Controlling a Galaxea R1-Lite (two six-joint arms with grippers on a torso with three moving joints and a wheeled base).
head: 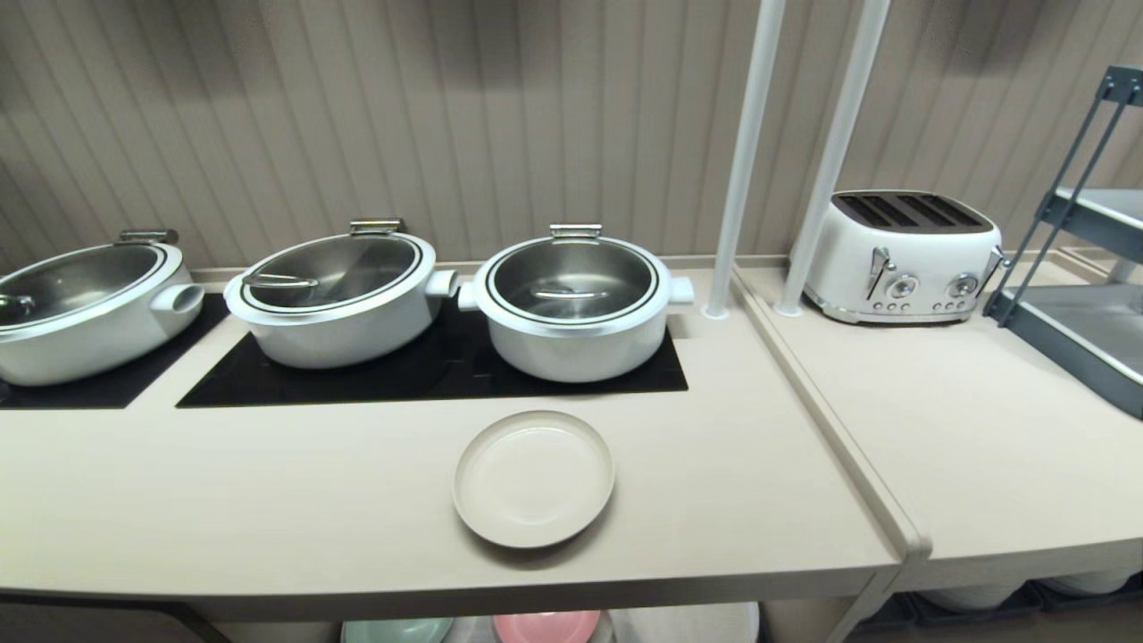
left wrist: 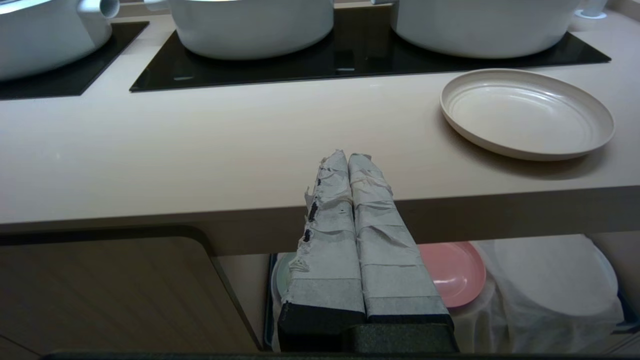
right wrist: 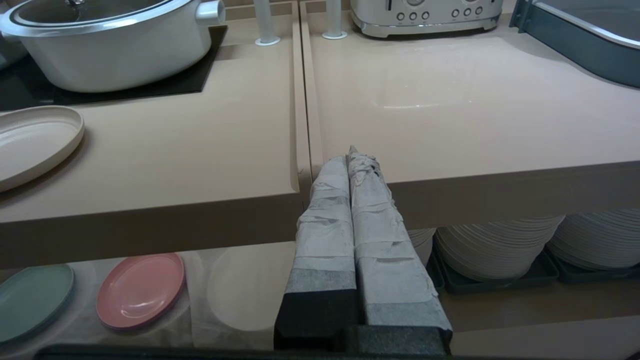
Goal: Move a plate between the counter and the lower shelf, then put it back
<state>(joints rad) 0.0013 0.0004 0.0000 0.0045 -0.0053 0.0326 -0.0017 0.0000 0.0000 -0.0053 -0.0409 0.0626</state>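
Plate on counter | left gripper closed, empty, apart | right gripper closed, empty

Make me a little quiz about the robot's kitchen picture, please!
1. True or false: the plate lies on the counter, in front of the cooktop.
2. What colour is the plate on the lower shelf beside the mint-green plate?
3. The left claw is: A) shut and empty B) shut on the plate C) wide open.

Key: 1 true. 2 pink. 3 A.
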